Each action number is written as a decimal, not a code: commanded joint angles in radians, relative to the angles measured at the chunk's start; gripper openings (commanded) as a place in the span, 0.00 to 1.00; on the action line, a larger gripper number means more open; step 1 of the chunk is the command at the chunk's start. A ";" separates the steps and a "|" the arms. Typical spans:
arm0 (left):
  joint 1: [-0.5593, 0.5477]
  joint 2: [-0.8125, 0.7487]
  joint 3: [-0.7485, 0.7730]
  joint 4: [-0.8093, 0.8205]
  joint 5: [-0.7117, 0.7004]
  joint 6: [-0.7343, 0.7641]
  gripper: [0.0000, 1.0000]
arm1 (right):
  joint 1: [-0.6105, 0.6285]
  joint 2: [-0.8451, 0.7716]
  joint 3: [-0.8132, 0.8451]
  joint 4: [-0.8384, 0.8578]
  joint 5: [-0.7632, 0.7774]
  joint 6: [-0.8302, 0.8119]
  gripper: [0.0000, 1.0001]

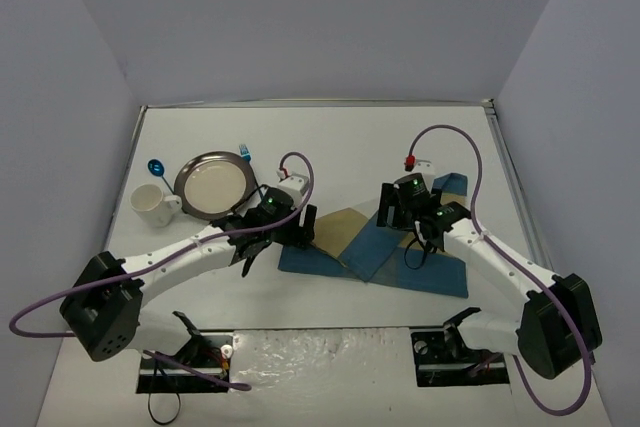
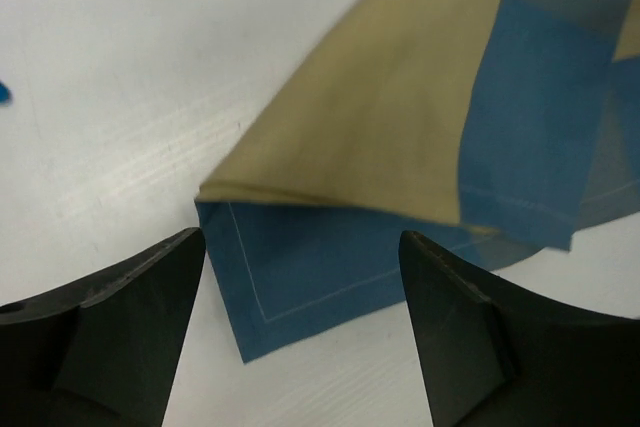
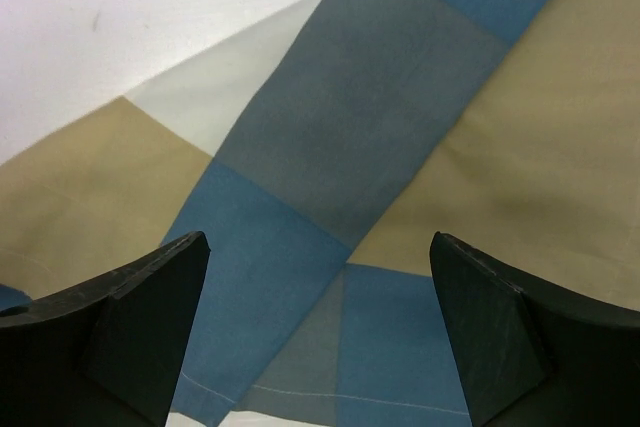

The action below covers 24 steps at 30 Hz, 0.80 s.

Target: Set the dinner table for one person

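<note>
The large flat white rectangular tabletop (image 1: pixel 340 142) spans the whole work area between lavender-grey walls and carries every item listed below.

At the far left lies a small blue round-ended utensil (image 1: pixel 153 166); its type cannot be determined. Just in front of it stands a white ceramic mug (image 1: pixel 150 204), upright, handle to the right. Beside the mug, to the right, lies a round plate with a dark metallic rim and a cream centre (image 1: pixel 213 185). A second small blue item (image 1: pixel 243 153) lies at the plate's far right edge.

The left gripper (image 1: pixel 262 247) (image 2: pixel 300 247) is positioned at the left corner of a blue-and-tan checked cloth placemat (image 1: pixel 375 247) (image 2: pixel 400 147). This gripper is released: both fingers stand apart with nothing between them. The placemat corner is folded over, tan layer on top of blue, with bare tabletop (image 2: pixel 100 97) beside it.

The right gripper (image 1: pixel 418 242) (image 3: pixel 320 247) is located over the right half of the placemat (image 3: pixel 450 147). It is also released, fingers spread wide, with the cloth below. Bare tabletop (image 3: pixel 100 7) shows beyond the cloth.
</note>
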 commanded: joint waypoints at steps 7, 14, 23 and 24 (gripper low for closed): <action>-0.016 -0.065 -0.108 0.130 -0.041 -0.143 0.42 | 0.175 0.010 -0.059 0.092 -0.092 0.026 0.72; -0.018 -0.043 -0.150 0.079 -0.111 -0.241 0.38 | 0.254 0.037 -0.040 0.110 -0.117 -0.006 0.73; -0.018 0.045 -0.129 0.033 -0.140 -0.325 0.28 | 0.350 0.129 0.005 0.057 -0.092 0.021 0.74; -0.018 0.060 -0.124 0.029 -0.141 -0.330 0.27 | 0.354 0.130 0.002 0.051 -0.082 0.039 0.74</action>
